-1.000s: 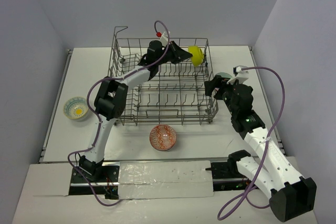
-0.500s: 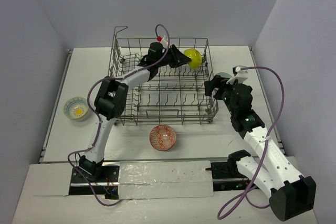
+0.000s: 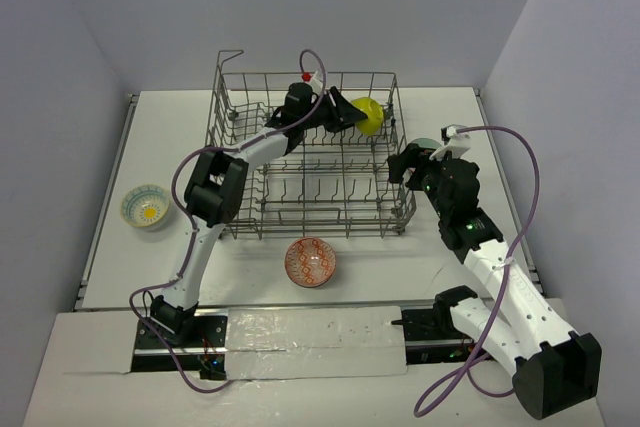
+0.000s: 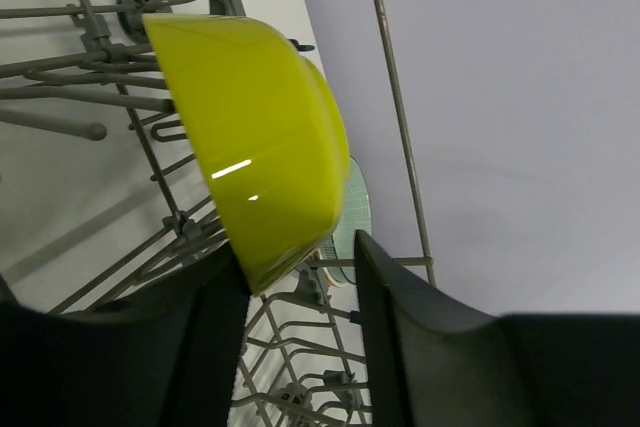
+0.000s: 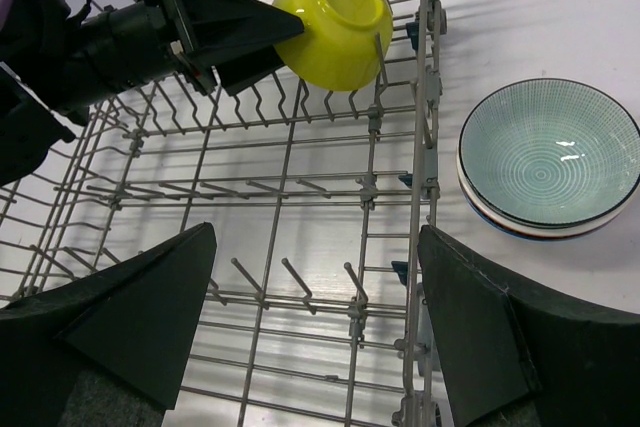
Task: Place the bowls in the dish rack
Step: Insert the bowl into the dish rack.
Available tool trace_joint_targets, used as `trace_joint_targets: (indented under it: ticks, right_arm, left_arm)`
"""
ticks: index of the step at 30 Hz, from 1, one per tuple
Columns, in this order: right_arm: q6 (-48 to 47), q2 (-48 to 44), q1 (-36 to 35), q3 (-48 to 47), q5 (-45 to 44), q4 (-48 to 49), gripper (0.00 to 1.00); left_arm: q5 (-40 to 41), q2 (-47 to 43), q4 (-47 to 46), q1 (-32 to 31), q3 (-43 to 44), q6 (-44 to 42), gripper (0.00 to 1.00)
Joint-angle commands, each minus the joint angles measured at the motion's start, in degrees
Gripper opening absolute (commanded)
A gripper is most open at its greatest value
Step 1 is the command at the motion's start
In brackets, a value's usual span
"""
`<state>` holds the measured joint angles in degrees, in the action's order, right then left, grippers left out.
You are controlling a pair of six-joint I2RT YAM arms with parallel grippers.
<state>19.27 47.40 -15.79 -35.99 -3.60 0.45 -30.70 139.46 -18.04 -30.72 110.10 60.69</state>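
- Dish rack (image 3: 320,219): a grey wire basket with rows of upright tines. It stands on the white tabletop (image 3: 450,107) at the middle of the far edge.
- Lime bowl (image 3: 368,113): lies inside the rack at its far right corner, tipped on its side among the tines. In the right wrist view the bowl (image 5: 335,25) leans close to the rack's right wall.
- Left claw (image 3: 355,117): reaches across the rack from the left to the lime bowl. In the left wrist view the claw (image 4: 300,257) straddles the lower rim of the bowl (image 4: 260,157). Its jaws are parted. One finger lies at the rim and a clear gap separates the other from it, so the claw is open rather than clamped.
- Right claw (image 3: 413,159): hangs over the rack's right wall toward the near corner. Its jaws (image 5: 315,277) are spread wide and hold nothing.
- Teal bowl (image 5: 548,157): sits upright on the tabletop just outside the rack's right wall. A second rim shows beneath it.
- Red-white bowl (image 3: 311,261): stands upright on the tabletop just in front of the rack, near the middle of the near edge.
- Pale bowl with a yellow centre (image 3: 146,206): stands upright near the left edge, well apart from the rack.
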Motion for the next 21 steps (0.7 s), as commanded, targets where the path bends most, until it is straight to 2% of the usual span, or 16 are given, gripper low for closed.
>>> trace_joint_targets:
  ticks: [1, 2, 5, 7, 11, 13, 18, 19, 21]
  right_arm:
    - [-0.28, 0.41, 0.32, 0.04, 0.17, 3.16, 0.89]
    - [-0.28, 0.5, 0.32, 0.04, 0.08, 3.16, 0.89]
    - [-0.37, 0.68, 0.32, -0.05, 0.26, 3.16, 0.89]
    - [-0.37, 0.85, 0.32, -0.05, 0.34, 3.16, 0.89]
    - [-0.37, 1.03, 0.41, -0.14, 0.43, 3.24, 0.89]
    - [-0.37, 1.03, 0.41, -0.22, 0.43, 3.24, 0.89]
    - [-0.37, 1.29, 0.32, -0.22, 0.52, 3.24, 0.89]
    - [-0.37, 1.29, 0.41, -0.22, 0.61, 3.24, 0.89]
    - [-0.37, 1.29, 0.41, -0.22, 0.61, 3.33, 0.89]
  left_arm:
    - [-0.94, 1.08, -0.94, -0.31, 2.75, -0.74, 0.52]
    - [-1.2, 1.25, -1.12, -0.31, 3.1, -0.66, 0.58]
    - [-1.73, 1.43, -2.17, -0.31, 3.71, -0.31, 0.59]
    - [-2.08, 1.78, -2.35, -0.31, 4.41, -0.3, 0.73]
    - [-2.7, 2.4, -1.47, -0.48, 6.35, -0.74, 0.78]
    - [-2.79, 2.4, -1.03, -0.57, 6.7, -1.36, 0.87]
    - [-3.4, 2.75, -0.07, -0.66, 7.93, -1.97, 0.89]
    - [-3.49, 2.92, 0.37, -0.66, 8.45, -2.24, 0.93]
    - [-3.58, 3.19, 1.86, -0.66, 9.86, -3.03, 0.94]
